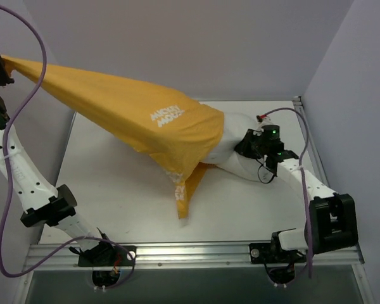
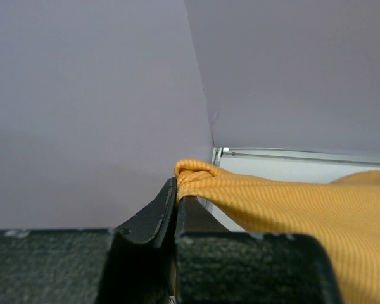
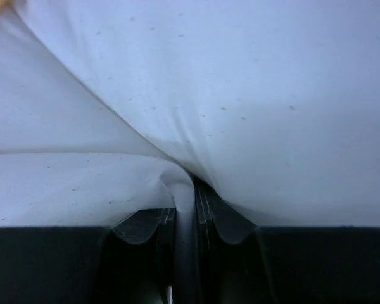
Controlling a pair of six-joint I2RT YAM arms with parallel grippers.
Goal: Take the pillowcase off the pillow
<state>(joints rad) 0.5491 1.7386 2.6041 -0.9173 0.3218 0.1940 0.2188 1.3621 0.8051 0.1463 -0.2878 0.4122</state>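
Observation:
The orange-yellow pillowcase (image 1: 133,114) is stretched taut from the far left corner down to the middle of the table, white lettering showing on it. My left gripper (image 1: 1,68) is shut on its corner, high at the far left; the pinched cloth (image 2: 196,174) shows in the left wrist view between the fingers (image 2: 177,202). The white pillow (image 1: 231,149) sticks out of the pillowcase's open end at centre right. My right gripper (image 1: 250,144) is shut on a fold of the pillow (image 3: 183,190), whose white fabric fills the right wrist view.
The white table (image 1: 114,196) has a metal rail along its near edge (image 1: 196,253) and right edge (image 1: 307,139). Grey walls stand at the back and sides. A purple cable (image 1: 25,95) loops beside the left arm. An orange flap (image 1: 185,199) hangs onto the table.

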